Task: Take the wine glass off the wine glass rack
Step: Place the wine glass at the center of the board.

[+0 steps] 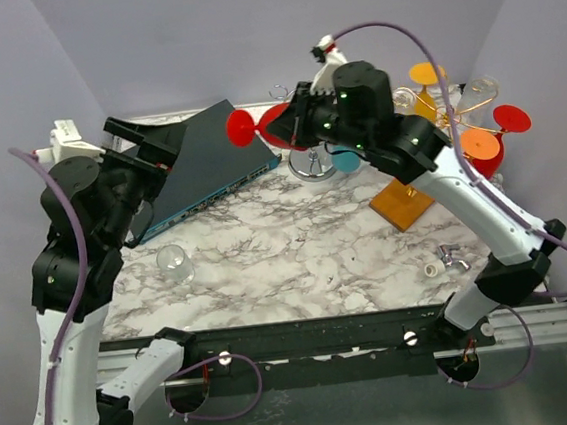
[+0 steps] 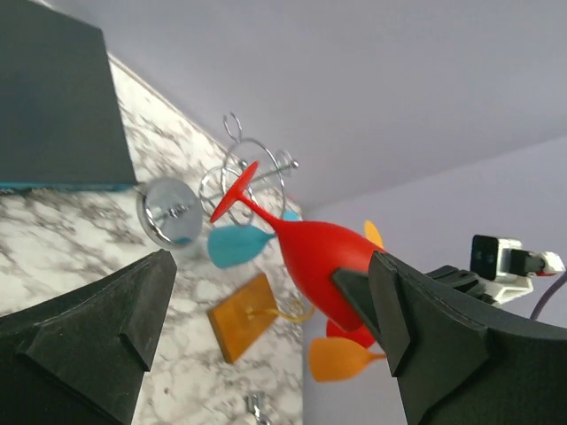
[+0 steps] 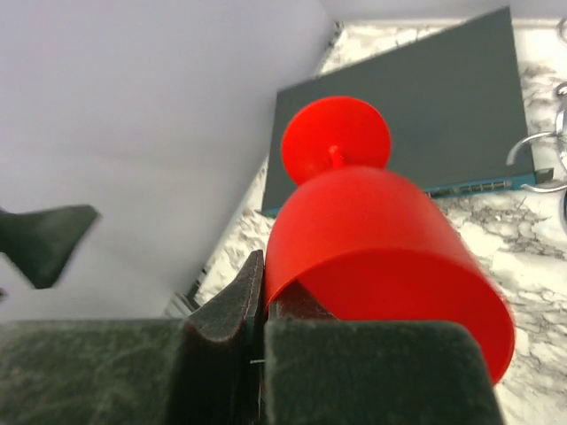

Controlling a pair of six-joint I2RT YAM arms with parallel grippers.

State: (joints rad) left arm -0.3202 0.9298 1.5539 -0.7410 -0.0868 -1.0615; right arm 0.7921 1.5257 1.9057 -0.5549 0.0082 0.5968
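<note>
Wine glass [image 3: 381, 239], the red one, is held by the right gripper [image 3: 266, 292]. Its jaws are clamped tight, with the bowl's thin wall pinched between them at the rim. The glass hangs in the air lying roughly on its side, foot pointing away from the wrist. It sits just beside the chrome rack [image 1: 309, 160], on the side toward the left arm and above the rack's round base. We judge the step in hand to be the carry after the pull-off: the grip is made, and the glass is off the rack. In the left wrist view the foot overlaps the rack's wire loops, but it is free of them. The next move calls for carrying the glass farther from the rack. Only then should it be tipped upright and lowered to the marble table [image 1: 268, 264] away from the rack. We would go slowly, since a rim pinch gives little hold against twisting. The right arm reaches far forward from its base, elbow bent, with the wrist turned across the top of the rack. The left gripper [image 2: 270, 258] has its jaws spread wide and holds nothing. It is aimed at the glass from well apart, its arm folded high near the black box [image 1: 208, 159] beside the rack.
</note>
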